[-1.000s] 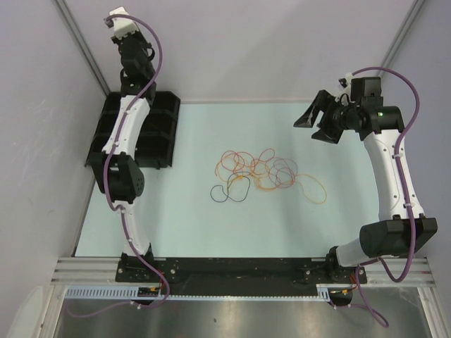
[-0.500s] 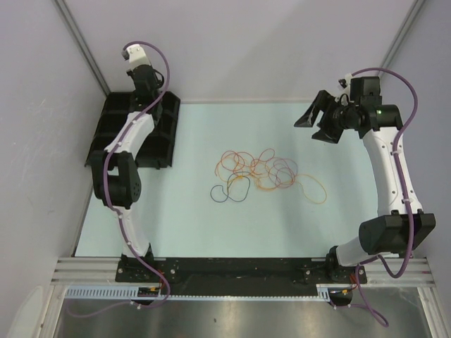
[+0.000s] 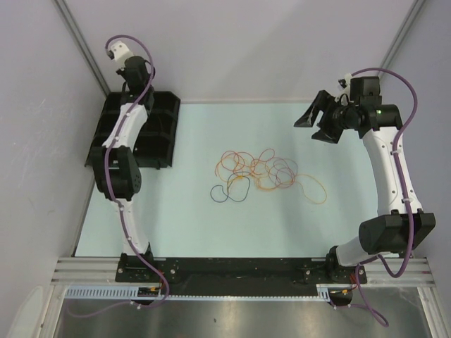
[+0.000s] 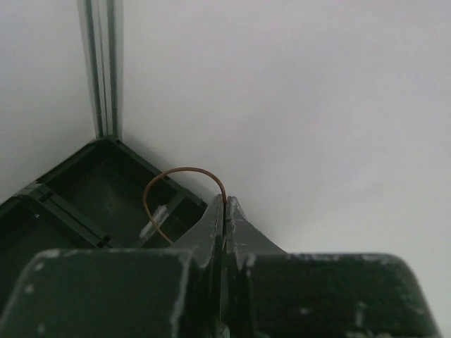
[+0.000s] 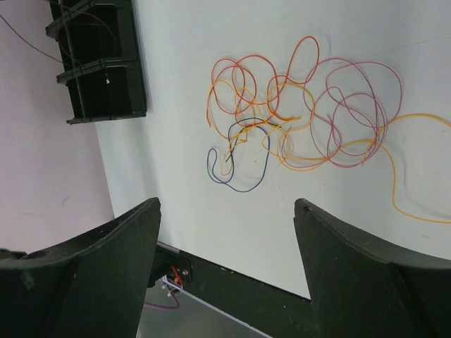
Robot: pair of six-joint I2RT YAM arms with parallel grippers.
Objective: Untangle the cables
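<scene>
The left gripper (image 4: 224,205) is clenched on a thin brown cable (image 4: 176,170) above the black tray (image 4: 84,190); the right gripper (image 5: 227,208) hangs released; the tangled cables (image 3: 264,172) lie mid-way across the surface (image 3: 176,218).

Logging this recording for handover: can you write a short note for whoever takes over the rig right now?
Left gripper: shut on a thin brown cable, held above the black tray at far left.
Right gripper: open, empty, above the table's far right.
Done: one cable separated out.
Left: release it, probably into the tray; the tangle of orange, red, purple and dark cables lies mid-table.
</scene>
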